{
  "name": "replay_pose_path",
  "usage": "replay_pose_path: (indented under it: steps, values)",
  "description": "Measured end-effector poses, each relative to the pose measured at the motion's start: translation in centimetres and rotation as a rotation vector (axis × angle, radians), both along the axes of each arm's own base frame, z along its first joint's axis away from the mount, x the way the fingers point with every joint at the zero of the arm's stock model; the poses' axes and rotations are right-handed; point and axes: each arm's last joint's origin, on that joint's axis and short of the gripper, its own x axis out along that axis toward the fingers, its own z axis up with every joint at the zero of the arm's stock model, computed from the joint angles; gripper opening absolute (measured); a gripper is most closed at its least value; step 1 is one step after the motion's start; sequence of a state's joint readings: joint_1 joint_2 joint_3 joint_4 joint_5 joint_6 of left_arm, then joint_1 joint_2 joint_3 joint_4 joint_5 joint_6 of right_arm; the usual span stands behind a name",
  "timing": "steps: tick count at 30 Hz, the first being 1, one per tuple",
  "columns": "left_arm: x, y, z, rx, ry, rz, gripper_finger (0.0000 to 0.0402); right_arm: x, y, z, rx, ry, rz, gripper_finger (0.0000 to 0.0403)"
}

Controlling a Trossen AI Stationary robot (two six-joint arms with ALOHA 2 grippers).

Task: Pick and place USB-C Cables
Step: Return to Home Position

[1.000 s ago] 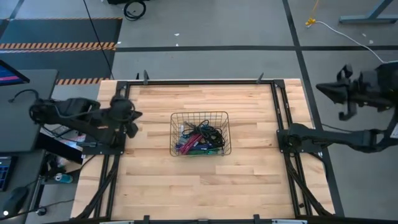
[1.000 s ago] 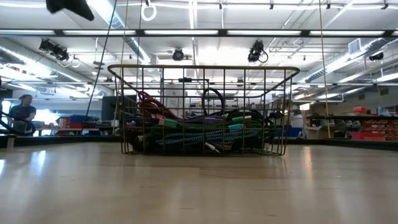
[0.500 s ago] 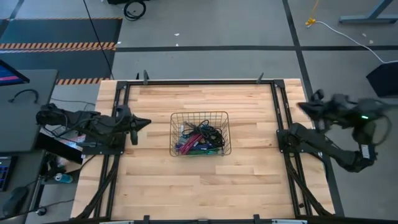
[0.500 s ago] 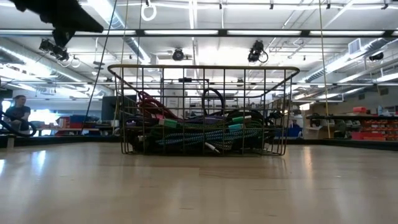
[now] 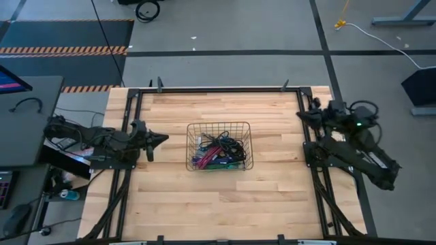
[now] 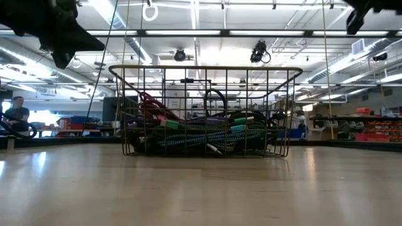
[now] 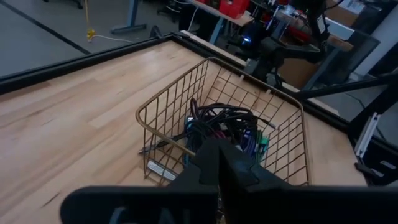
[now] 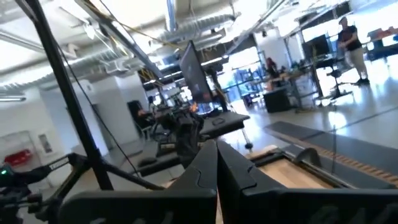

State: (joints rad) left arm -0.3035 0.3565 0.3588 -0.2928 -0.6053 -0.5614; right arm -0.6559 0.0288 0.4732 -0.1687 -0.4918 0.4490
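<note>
A brass wire basket stands in the middle of the wooden table, and the USB-C cables lie in it as a tangled heap of black, purple, magenta, teal and blue bundles. My left gripper hovers shut left of the basket, pointing at it; its joined fingers show in the left wrist view. My right gripper is shut above the table's right frame rail, well away from the basket, and its fingers point across the table toward the left arm.
Black frame rails run along the table's left, right and far edges. Bare wood surrounds the basket on all sides. A desk with a monitor stands beyond the left edge. People show far off in the room.
My left gripper has stretched out toward the basket and come lower. My right arm has swung in from beyond the table's right edge and now reaches over the right frame rail. Basket and cables have not moved.
</note>
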Motion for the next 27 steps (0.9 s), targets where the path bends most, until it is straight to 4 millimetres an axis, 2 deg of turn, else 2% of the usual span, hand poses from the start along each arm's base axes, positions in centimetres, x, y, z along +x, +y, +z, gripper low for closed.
replay_pose_path:
  steps: [8, 15, 21, 27]
  values:
    - [-0.2, 0.1, 0.0, -0.002, -0.017, 0.005, 0.0000, 2.7, -1.9, -5.0, 0.068, -0.111, 0.057, 0.0000]
    - [-0.1, 0.1, 0.2, -0.013, -0.042, 0.007, 0.0002, 4.1, -1.9, -8.5, 0.199, -0.179, 0.104, 0.0000]
    - [-0.1, 0.1, 0.2, -0.015, -0.044, 0.007, 0.0002, 4.9, -0.6, -9.3, 0.222, -0.169, 0.148, 0.0000]
    - [-0.1, 0.1, 0.2, 0.005, -0.038, 0.005, 0.0003, 5.7, 0.3, -10.2, 0.186, -0.075, 0.087, 0.0000]
